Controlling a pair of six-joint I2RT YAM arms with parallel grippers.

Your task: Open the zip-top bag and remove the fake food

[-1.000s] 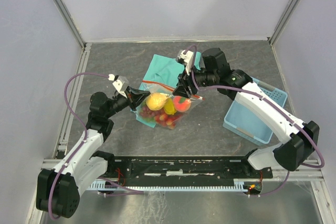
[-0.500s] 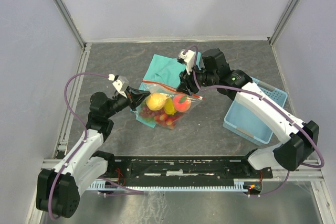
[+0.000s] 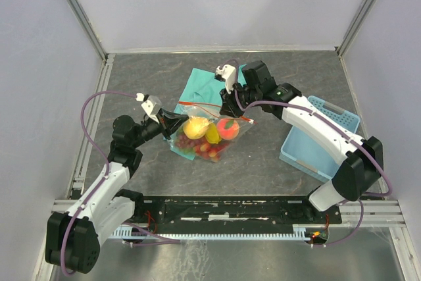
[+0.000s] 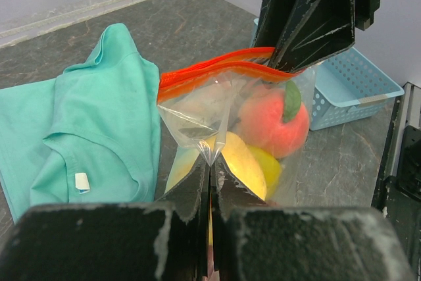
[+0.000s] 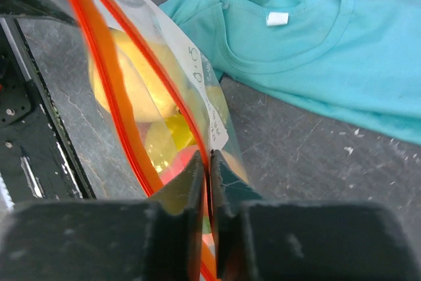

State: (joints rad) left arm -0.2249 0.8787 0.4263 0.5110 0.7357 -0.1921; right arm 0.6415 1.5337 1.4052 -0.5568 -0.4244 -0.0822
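Note:
The clear zip-top bag (image 3: 209,137) is held up between my two grippers over the table's middle. Its orange-red zip strip (image 4: 210,70) is parted at the top. Inside show a yellow lemon (image 3: 196,127), an orange-pink peach (image 3: 228,127) and red berries (image 3: 200,149) at the bottom. My left gripper (image 3: 176,123) is shut on the bag's near wall (image 4: 212,157), below the strip. My right gripper (image 3: 230,105) is shut on the far edge at the zip strip (image 5: 209,159). The lemon (image 5: 122,80) shows through the plastic in the right wrist view.
A teal shirt (image 3: 204,83) lies flat behind and under the bag, and also shows in the left wrist view (image 4: 85,123) and the right wrist view (image 5: 329,51). A light blue basket (image 3: 322,137) stands at the right. Grey walls and metal rails close in the table.
My right gripper has moved a little back and left with the bag's zip edge, and its arm has swung. The left arm has held still.

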